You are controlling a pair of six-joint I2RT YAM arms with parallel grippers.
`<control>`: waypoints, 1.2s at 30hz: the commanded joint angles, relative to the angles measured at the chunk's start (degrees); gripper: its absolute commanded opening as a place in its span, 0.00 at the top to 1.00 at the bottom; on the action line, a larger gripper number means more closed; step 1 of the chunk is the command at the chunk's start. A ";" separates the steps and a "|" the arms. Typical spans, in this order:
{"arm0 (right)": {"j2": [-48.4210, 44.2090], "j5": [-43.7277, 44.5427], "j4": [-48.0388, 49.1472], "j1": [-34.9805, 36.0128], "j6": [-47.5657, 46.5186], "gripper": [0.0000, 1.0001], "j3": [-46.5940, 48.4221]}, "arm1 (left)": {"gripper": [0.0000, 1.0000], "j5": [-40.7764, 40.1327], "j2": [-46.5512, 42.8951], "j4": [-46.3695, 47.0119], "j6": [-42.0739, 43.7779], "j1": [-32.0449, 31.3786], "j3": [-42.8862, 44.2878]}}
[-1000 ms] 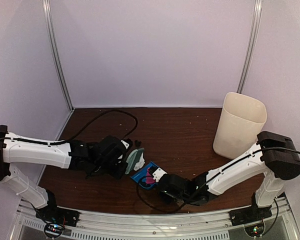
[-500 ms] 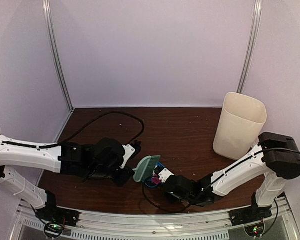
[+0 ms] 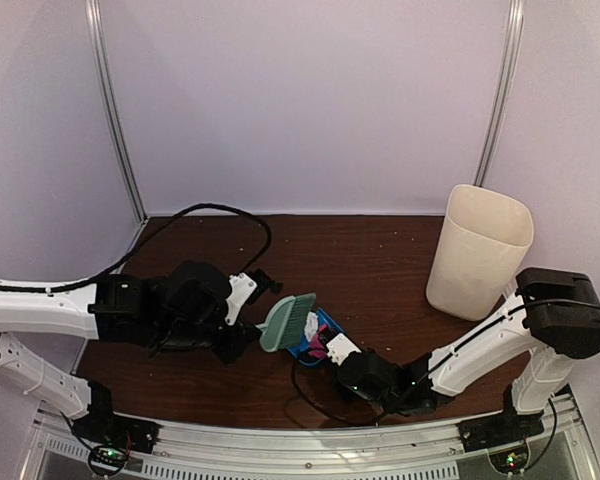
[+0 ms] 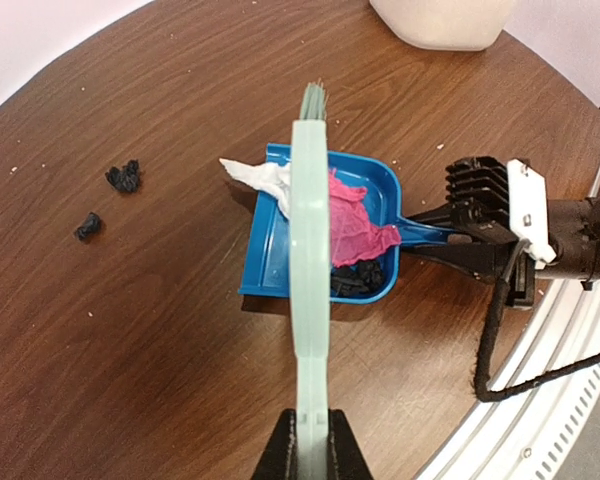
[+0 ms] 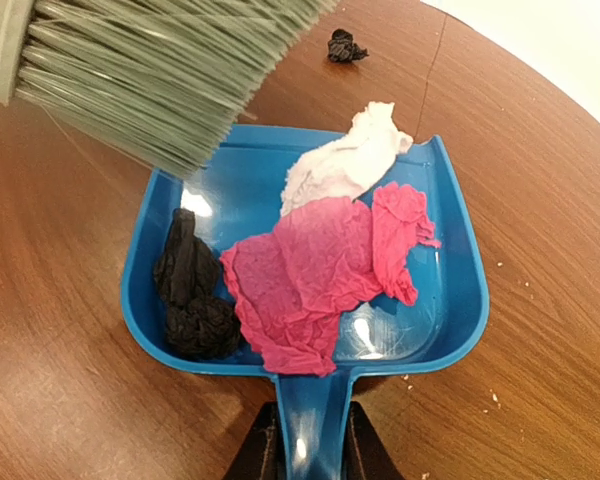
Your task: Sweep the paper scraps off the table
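Observation:
My right gripper (image 5: 305, 445) is shut on the handle of a blue dustpan (image 5: 450, 270) that lies flat on the table (image 3: 380, 260). In the pan are a magenta-pink scrap (image 5: 320, 270), a white scrap (image 5: 345, 165) at its open lip and black scraps (image 5: 190, 295). My left gripper (image 4: 310, 450) is shut on the handle of a pale green brush (image 4: 308, 300), whose bristles (image 5: 160, 70) hover over the pan's far left corner. Two small black scraps (image 4: 123, 177) (image 4: 88, 226) lie on the wood left of the pan.
A tall cream bin (image 3: 478, 250) stands at the back right. A black cable (image 3: 210, 215) loops over the table's back left. The silver rail (image 3: 310, 455) runs along the front edge, close in front of the right gripper (image 3: 337, 350).
Brush and dustpan have both shifted to the right. The brush swept toward the pan, then lifted over its mouth; the scraps now sit inside the pan.

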 commanded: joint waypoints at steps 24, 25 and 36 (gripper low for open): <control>-6.96 10.58 2.14 -0.22 4.68 1.00 0.44 | 1.00 -28.26 -20.57 13.28 -6.13 -0.17 -8.73; -7.61 10.79 0.66 -0.19 4.88 1.00 0.81 | 1.00 -28.72 -20.57 14.33 -5.91 -0.22 -9.49; -17.96 13.17 -13.98 0.19 10.27 1.00 4.86 | 1.00 -30.83 -14.26 16.62 -5.84 1.36 -10.41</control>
